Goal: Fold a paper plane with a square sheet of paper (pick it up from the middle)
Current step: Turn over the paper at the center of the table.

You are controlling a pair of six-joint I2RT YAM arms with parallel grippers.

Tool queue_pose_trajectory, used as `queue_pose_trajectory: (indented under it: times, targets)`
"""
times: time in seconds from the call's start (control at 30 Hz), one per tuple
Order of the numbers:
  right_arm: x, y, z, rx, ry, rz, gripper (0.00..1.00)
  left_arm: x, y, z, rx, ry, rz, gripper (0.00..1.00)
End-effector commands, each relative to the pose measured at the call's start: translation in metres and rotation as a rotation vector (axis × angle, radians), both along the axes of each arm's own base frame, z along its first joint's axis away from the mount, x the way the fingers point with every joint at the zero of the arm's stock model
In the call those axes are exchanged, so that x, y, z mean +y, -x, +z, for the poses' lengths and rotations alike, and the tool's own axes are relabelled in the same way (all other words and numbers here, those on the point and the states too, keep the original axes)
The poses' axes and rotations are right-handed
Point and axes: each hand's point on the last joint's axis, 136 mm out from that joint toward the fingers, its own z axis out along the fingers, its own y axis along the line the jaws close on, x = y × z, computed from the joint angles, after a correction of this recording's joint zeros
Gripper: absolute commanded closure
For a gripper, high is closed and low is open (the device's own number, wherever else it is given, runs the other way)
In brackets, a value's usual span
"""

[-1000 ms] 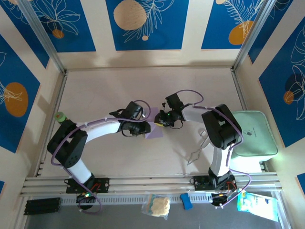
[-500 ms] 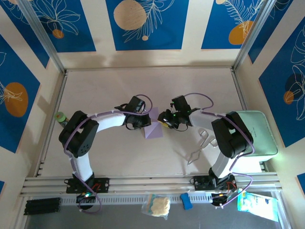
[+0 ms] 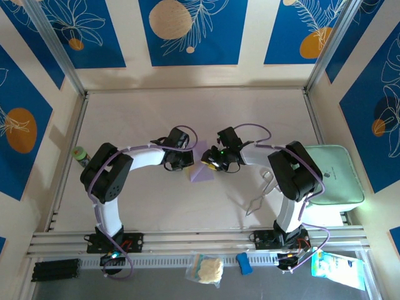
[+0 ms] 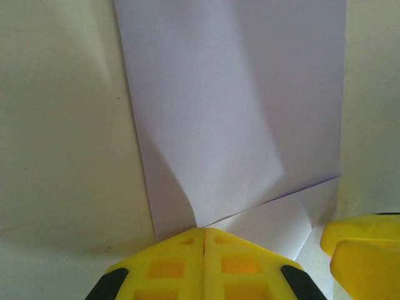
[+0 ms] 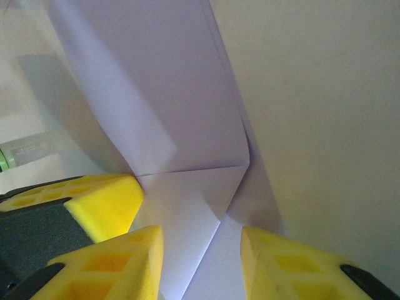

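Well to the left of the pale mint-green tray (image 3: 334, 178), near the middle of the tabletop (image 3: 137, 119), the square sheet of paper (image 3: 203, 167) is seen lying between the two arms. On the side of it farther from the tray, the left end effector (image 4: 204, 232) is clenched, its jaws pressed together with no gap. The near edge of an upper paper layer is drawn up into the tips, so that layer is judged to be pinched. On the side nearer the tray, the right end effector (image 5: 200, 249) is held with its jaws apart astride a crease, and nothing is seen to be gripped by it.

Overlapping layers and sharp diagonal creases are shown in both wrist views, and from above a long, strip-like outline is presented, so the first folds are judged to be done. A narrow pointed dart is not yet formed: the wing folds and the final flattening are taken to be left. The task is reckoned to be around its middle, perhaps earlier.
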Motion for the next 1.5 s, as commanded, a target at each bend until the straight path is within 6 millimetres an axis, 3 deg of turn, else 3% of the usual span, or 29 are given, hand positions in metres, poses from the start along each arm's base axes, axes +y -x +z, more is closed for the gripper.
queue_pose_trajectory:
  times: [0.0,0.27,0.5,1.07,1.17,1.3,1.47]
  targets:
    - [0.008,0.0,0.002,0.02,-0.021,0.008,0.63,0.015,0.008,-0.02,0.047,-0.052,0.039,0.95]
    - [0.005,0.004,-0.008,0.056,0.006,-0.006,0.64,0.015,0.012,-0.026,0.065,-0.024,0.071,0.94]
    - [0.018,0.004,-0.003,0.047,-0.038,0.033,0.67,0.017,0.015,-0.026,0.072,-0.024,0.074,0.95]
    - [0.025,0.009,0.0,0.036,-0.115,0.053,0.71,0.016,0.014,-0.022,0.066,-0.015,0.077,0.95]
    - [0.025,0.009,-0.002,0.031,-0.11,0.062,0.76,0.016,0.013,-0.021,0.065,-0.013,0.08,0.95]
    - [0.025,0.008,-0.005,0.008,-0.097,0.083,0.84,0.015,0.012,-0.012,0.057,0.007,0.079,0.94]
    - [0.025,0.003,0.005,-0.054,-0.086,0.101,0.95,0.019,0.002,0.021,0.021,0.088,0.093,0.88]
